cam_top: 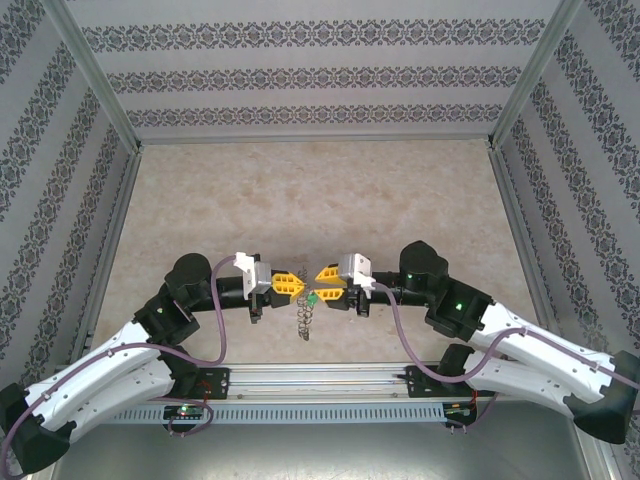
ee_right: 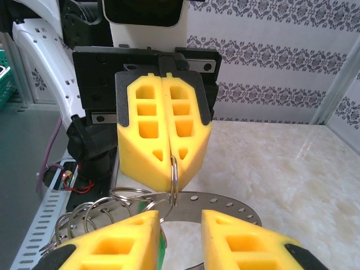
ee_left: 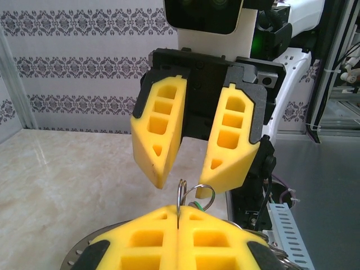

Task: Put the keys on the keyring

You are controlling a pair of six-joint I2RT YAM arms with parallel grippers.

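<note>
My left gripper (ee_left: 179, 218) is shut on a small silver split ring (ee_left: 181, 194) that stands upright out of its fingertips. That ring belongs to the keyring (ee_right: 236, 208), a flat grey metal band with holes that hangs below; from above the keyring (cam_top: 306, 322) looks like a wiry coil. My right gripper (ee_right: 180, 219) is open, facing the left gripper (ee_right: 173, 171), its fingers either side of the held ring. The green-headed key (ee_right: 163, 244) hangs below the tip of the right gripper's left finger. It also shows between the grippers (cam_top: 312, 297).
Several loose silver split rings (ee_right: 93, 214) fan out from the band's left side. Both grippers meet above the near middle of the beige table (cam_top: 320, 200). The perforated rail (cam_top: 320, 412) runs along the front, and patterned walls enclose the three other sides.
</note>
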